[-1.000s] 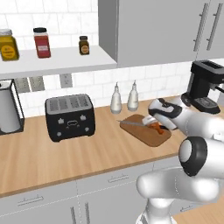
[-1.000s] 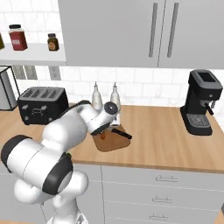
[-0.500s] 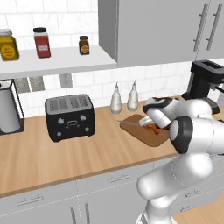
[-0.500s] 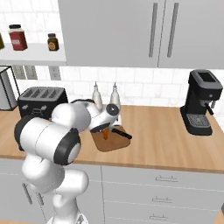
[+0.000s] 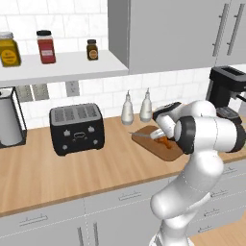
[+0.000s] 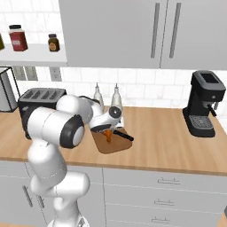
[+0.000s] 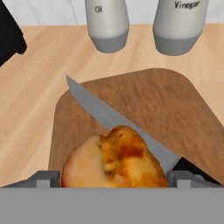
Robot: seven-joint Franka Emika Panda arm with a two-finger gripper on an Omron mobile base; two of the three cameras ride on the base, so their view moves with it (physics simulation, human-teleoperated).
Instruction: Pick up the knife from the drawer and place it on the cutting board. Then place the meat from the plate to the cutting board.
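The brown cutting board lies on the counter in front of two bottles. The knife rests slantwise across it, silver blade toward the far left corner and black handle near the hand. The orange-brown meat lies on the blade and board, right between my fingertips. My gripper stands open and straddles the meat from above. From the base views the gripper hangs low over the board, with the meat under it. The plate is out of view.
Oil and vinegar bottles stand just behind the board. A black toaster sits to the left and a coffee machine to the right. Shut drawer fronts run under the counter. Bare wood lies right of the board.
The arm's elbow and upper links have swung upward and round. The hand has stayed low over the board with the meat under it.
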